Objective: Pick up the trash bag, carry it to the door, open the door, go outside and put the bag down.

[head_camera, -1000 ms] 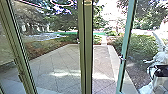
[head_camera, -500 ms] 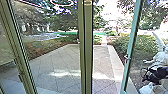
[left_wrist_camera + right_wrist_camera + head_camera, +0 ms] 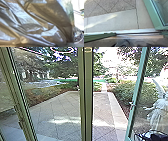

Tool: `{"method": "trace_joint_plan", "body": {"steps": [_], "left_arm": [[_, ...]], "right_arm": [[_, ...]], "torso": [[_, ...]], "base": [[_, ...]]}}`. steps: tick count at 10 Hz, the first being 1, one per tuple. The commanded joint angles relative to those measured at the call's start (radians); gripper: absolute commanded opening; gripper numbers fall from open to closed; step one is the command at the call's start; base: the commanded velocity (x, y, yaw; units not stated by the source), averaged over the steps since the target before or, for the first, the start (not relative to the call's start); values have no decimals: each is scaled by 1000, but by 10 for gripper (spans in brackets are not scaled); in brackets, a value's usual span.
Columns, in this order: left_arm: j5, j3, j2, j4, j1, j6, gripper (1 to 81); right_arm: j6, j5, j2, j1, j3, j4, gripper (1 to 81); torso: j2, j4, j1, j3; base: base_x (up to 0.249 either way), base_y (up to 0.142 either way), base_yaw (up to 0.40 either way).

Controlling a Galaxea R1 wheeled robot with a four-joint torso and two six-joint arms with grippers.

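Note:
The glass door [image 3: 137, 94] stands swung outward at the right of the head view, with a small handle on its green frame. Low in the right corner of that view is the dark right gripper [image 3: 153, 136], beside the lower part of the door. From above, the right wrist view takes in the green door frame [image 3: 152, 15] and the pale metal threshold [image 3: 136, 32]. Crumpled, shiny grey-brown plastic of the trash bag [image 3: 33, 25] is close to the left wrist camera. What the left gripper holds is hidden.
Outside the doorway lies a paved patio [image 3: 100, 112] with a pale kerb [image 3: 117, 114] along its right side. Bushes [image 3: 125, 92] and a white statue [image 3: 158, 112] stand beyond the kerb. A green post [image 3: 86, 97] rises mid-view, and another frame [image 3: 17, 97] slants at the left.
The door has swung farther to the right. The dark right gripper has dropped toward the lower edge of the head view, uncovering more of the statue.

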Motion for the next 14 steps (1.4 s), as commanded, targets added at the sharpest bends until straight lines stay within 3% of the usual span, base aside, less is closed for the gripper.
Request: {"method": "trace_joint_plan", "body": {"steps": [1,3,6,7,10,12,14], "left_arm": [[60,2,5,3,-68,6,10],[60,1,10,5,-75,11,10],[61,1,7,8,-80,12,10],[61,1,9,8,-83,12,10],[55,-1,13,26,-83,12,10],[52,-1,15,28,-85,14,10],[50,-1,15,40,-88,12,10]], "right_arm": [[-79,235,-18,-203,108,73,811],[-83,323,-4,-320,125,71,811],[-190,344,37,-441,114,116,811],[-211,392,77,-490,85,123,811],[-224,429,233,-613,-74,105,811],[-221,499,346,-696,-157,107,811],[-225,506,462,-742,-274,100,811]], "torso": [[0,0,0,0],[0,0,0,0],[0,0,0,0],[0,0,0,1],[-1,0,0,1],[-1,0,-1,2],[-1,0,-1,2]], "base": [[0,0,0],[0,0,0],[0,0,0],[0,0,0],[0,0,0],[0,0,0],[0,0,0]]}}
